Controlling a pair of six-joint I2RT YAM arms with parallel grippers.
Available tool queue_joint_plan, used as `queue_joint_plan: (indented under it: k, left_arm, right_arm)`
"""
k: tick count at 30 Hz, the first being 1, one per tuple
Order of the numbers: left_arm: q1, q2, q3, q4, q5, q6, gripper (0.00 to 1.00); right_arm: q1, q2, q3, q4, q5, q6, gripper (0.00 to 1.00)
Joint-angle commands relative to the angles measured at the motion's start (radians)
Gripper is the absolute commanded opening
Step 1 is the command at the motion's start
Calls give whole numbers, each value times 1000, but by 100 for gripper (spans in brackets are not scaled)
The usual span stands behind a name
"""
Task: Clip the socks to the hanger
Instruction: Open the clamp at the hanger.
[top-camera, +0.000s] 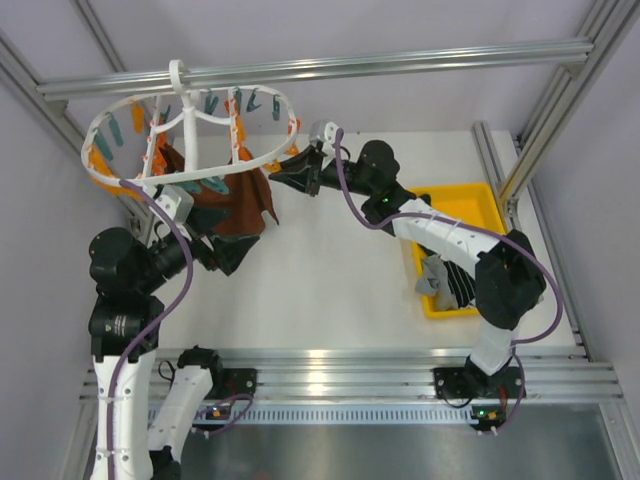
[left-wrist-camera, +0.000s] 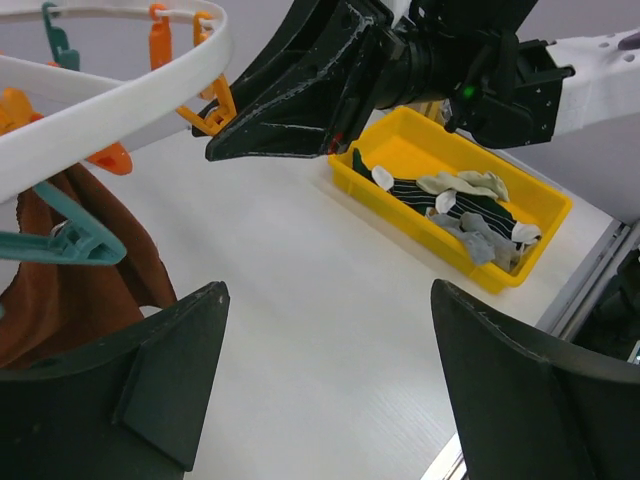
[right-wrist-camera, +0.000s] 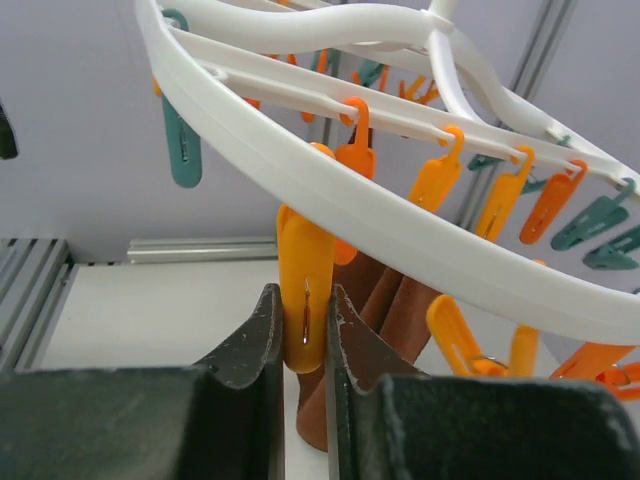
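- Between the fingers of the right gripper (right-wrist-camera: 302, 322) we see one orange clip (right-wrist-camera: 305, 255) of the hanger (right-wrist-camera: 420, 235). The jaws are clenched on it from both sides.
- The clip hangs under the white rim with its long axis vertical, so it crosses the line of the squeeze. Its lower end is in view between the fingertips, but we cannot tell if its mouth is open.
- Just behind and below this clip, a brown cloth (right-wrist-camera: 395, 320) hangs from the ring.
- The left gripper (left-wrist-camera: 328, 295) is spread wide and holds nothing. It stands beside the brown cloth, low under the rim.
- From the left jaws, the socks (left-wrist-camera: 465, 205) lie ahead and to the right, beyond the right gripper. They are in a heap in the yellow tray (left-wrist-camera: 405, 228), well apart from both grippers.
- The tray is on the right arm's side, but that arm is busy with the clip.
- We judge that the free left arm must fetch a sock, then bring its edge up from below into the mouth of the held clip.
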Motion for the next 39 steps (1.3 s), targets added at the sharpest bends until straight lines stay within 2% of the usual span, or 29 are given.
queue_joint_plan:
  k: [1, 2, 5, 12, 18, 24, 28, 36, 39]
  left_arm:
    - [2, 13, 26, 110, -44, -96, 86]
    - [0, 15, 31, 119, -55, -110, 85]
    - [0, 12, 31, 122, -85, -153, 82]
    - [2, 4, 31, 84, -213, -352, 73]
    - [0, 56, 31, 105, -251, -446, 72]
    - [0, 111, -12, 249, -244, -555, 76]
    - [0, 133, -33, 323, -228, -590, 77]
    - [-4, 150, -58, 397, -280, -576, 76]
    - [-15, 165, -53, 407, -308, -573, 74]
  right_arm:
    - [30, -7, 47, 38, -30, -7, 3]
    - [40, -16, 42, 35, -22, -6, 0]
    - [67, -34, 21, 28, 1, -4, 0]
    - [145, -82, -43, 21, 201, -4, 0]
    - [181, -99, -51, 21, 245, 56, 0]
    - [202, -110, -45, -2, 248, 48, 0]
    - [216, -117, -47, -13, 242, 30, 0]
    - [241, -122, -41, -35, 263, 10, 0]
    - [256, -117, -33, -45, 297, -44, 0]
